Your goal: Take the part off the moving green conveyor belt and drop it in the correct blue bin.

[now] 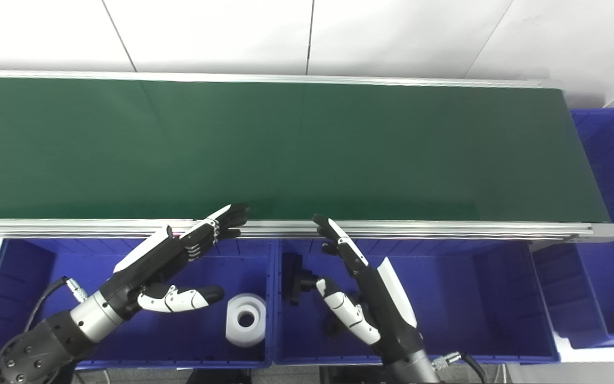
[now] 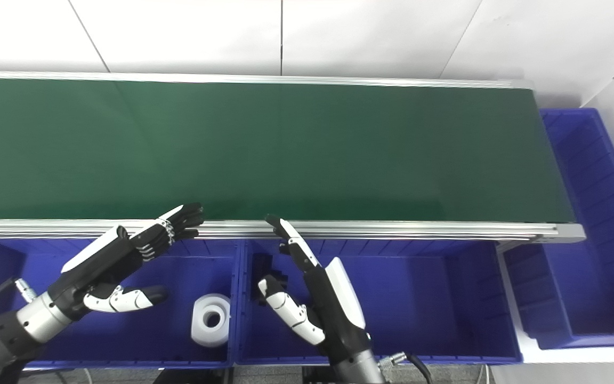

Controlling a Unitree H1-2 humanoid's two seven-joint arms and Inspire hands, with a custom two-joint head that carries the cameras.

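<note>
We see our left hand (image 1: 171,266) hanging over the left blue bin (image 1: 30,277), its fingers (image 1: 221,220) stretched out and spread from the thumb, holding nothing; the fingertips reach up to the near aluminium rail (image 1: 445,229) of the green conveyor belt (image 1: 307,149). Below and just to the right of that hand's thumb, a white ring-shaped part (image 1: 245,319) lies on the bin floor, close to the bin's right wall.

Our right hand (image 1: 363,290) is raised over the middle blue bin (image 1: 472,298), fingers extended and apart from the thumb, also holding nothing. Its fingertips point up toward the same rail, just right of the left hand's tips, the two hands apart from one another. Just to the left of the right hand's thumb, a black part (image 1: 295,280) sits in the middle bin near its left wall; part of it is hidden behind the thumb, so we cannot make out its full shape.

Beyond both hands the belt surface shows only plain green across its whole visible length. Far to the right of the right hand, a third blue bin (image 1: 613,224) stands past the end of the belt.
</note>
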